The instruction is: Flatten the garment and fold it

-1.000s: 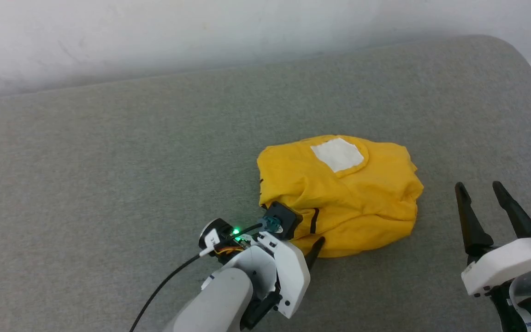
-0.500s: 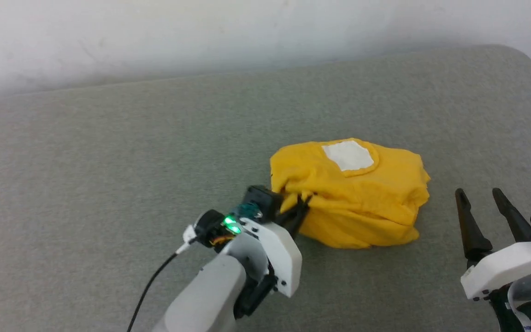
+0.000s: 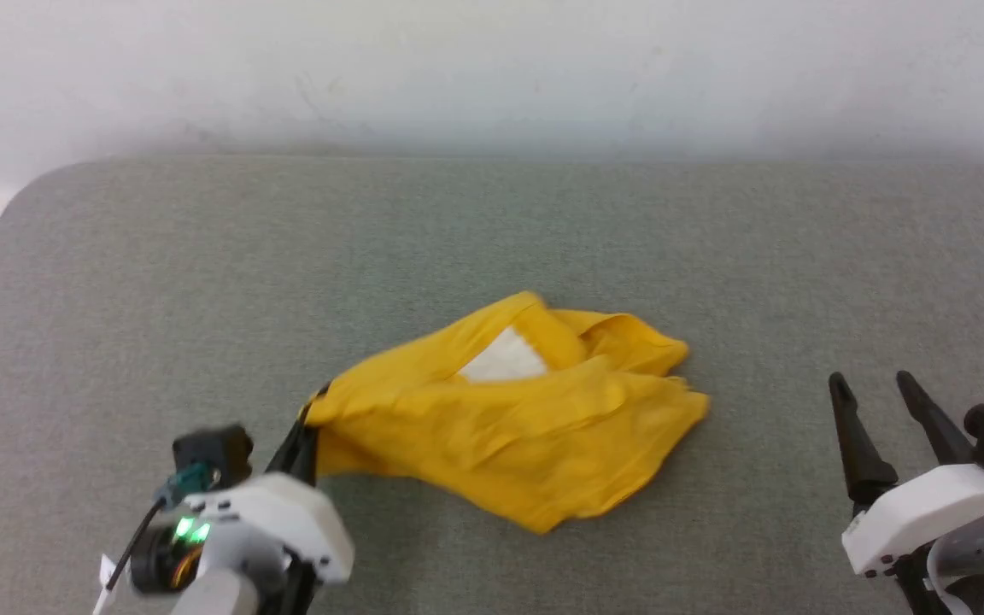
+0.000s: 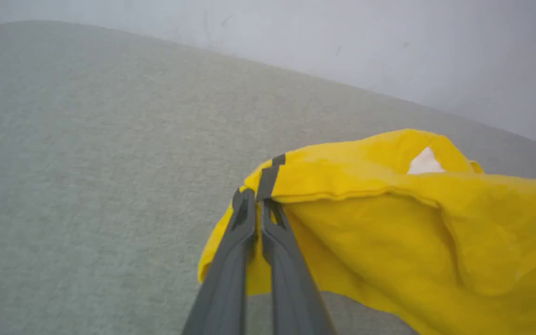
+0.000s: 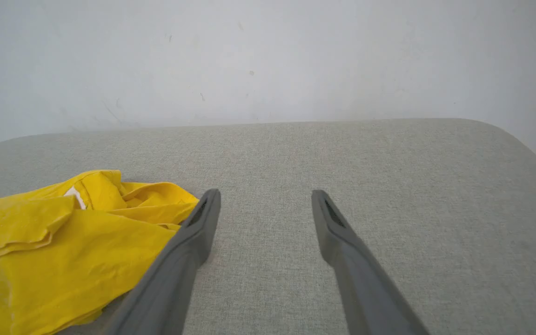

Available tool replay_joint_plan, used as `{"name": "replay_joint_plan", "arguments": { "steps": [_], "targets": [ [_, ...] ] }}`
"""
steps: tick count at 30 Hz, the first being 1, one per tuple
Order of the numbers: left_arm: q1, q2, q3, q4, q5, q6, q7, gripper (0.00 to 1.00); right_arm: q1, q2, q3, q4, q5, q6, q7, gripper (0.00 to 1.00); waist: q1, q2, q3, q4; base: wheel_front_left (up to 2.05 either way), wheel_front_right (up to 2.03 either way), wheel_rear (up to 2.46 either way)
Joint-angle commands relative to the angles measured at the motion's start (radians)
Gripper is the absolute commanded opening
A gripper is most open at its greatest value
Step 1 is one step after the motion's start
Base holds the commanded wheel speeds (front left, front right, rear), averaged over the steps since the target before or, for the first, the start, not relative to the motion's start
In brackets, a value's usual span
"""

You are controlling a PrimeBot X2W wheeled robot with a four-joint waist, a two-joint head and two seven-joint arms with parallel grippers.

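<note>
1. The garment (image 3: 526, 427) lies crumpled in the middle of the grey fabric-covered tabletop (image 3: 116, 282), somewhat nearer the front edge than the back. Its layers are folded over one another, and a white patch (image 3: 505, 363) peeks out of a fold on top.
2. The left pincer (image 3: 308, 423) is clamped on the garment's left end. In the left wrist view the fingers meet on a hem fold right by a short black stripe (image 4: 268, 179).
3. The right pincer (image 3: 872, 384) stands apart and holds nothing, over bare tabletop well to the right of the cloth.
4. Slip risk: the grip sits close to the very edge of thin cloth. A brisk pull could likely draw the hem out from between the fingers.
5. Drag risk: nothing holds down the far end. Pulling left may slide the whole heap along instead of opening it.
6. Layer risk: I cannot tell how many layers are pinched. If there are several, the shirt may lift as a twisted bundle.
7. Edge risk: a long pull toward the front left corner could carry cloth over the tabletop's edge.
</note>
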Motion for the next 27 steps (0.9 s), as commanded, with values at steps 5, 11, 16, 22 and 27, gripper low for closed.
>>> {"name": "replay_joint_plan", "arguments": {
  "steps": [5,11,16,22,27],
  "targets": [
    [0.063,0.020,0.007,0.046,0.009,0.042,0.012,1.00,0.015,0.005,0.027,0.012,-0.006,-0.001,0.005,1.00,0.0000,0.0000,-0.017,0.038,0.00,0.00,0.00],
    [0.035,-0.008,0.011,-0.022,0.039,-0.004,-0.197,1.00,0.012,-0.008,0.053,0.004,0.014,-0.001,0.012,1.00,0.0000,0.0000,-0.038,0.064,0.00,0.00,0.00],
    [0.026,0.006,-0.010,-0.097,0.156,-0.039,-0.253,1.00,0.001,-0.064,0.149,0.029,0.063,-0.001,0.107,1.00,0.0000,0.0000,-0.043,0.091,0.00,0.00,0.00],
    [0.065,-0.039,0.009,-0.195,0.258,-0.072,-0.255,1.00,-0.078,-0.137,0.276,0.110,0.164,-0.001,0.248,1.00,0.0000,0.0000,-0.033,0.135,0.00,0.00,0.00],
    [0.087,-0.086,0.018,-0.202,0.288,-0.101,-0.256,1.00,-0.176,-0.231,0.395,0.227,0.114,-0.001,0.276,1.00,0.0000,0.0000,-0.008,0.177,0.00,0.00,0.00]
  ]
}}
